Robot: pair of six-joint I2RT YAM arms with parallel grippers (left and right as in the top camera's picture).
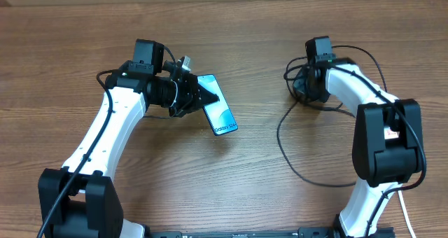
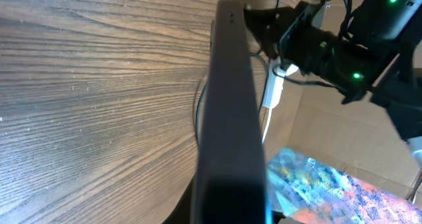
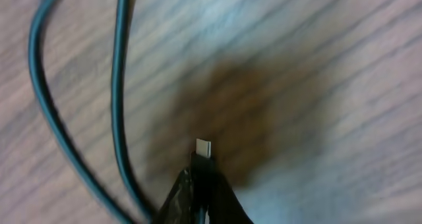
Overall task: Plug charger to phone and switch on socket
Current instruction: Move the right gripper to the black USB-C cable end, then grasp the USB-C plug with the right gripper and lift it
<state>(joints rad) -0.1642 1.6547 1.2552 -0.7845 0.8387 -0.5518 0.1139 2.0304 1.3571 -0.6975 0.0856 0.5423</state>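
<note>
L fingers (image 1: 201, 94) clamped on upper end of phone (image 1: 220, 115). Phone left of centre over tabletop (image 1: 70, 28), lit screen up, angled diagonally. Lifted, not resting. L wrist cam: phone seen edge-on, dark side toward lens. R fingers (image 3: 179, 201) pinched on charger (image 3: 117, 85) right behind plug tip (image 3: 204, 147). Metal end sticks out past fingers, just above wood. Rest of cable loops on tabletop, right of centre, well apart from phone.
</note>
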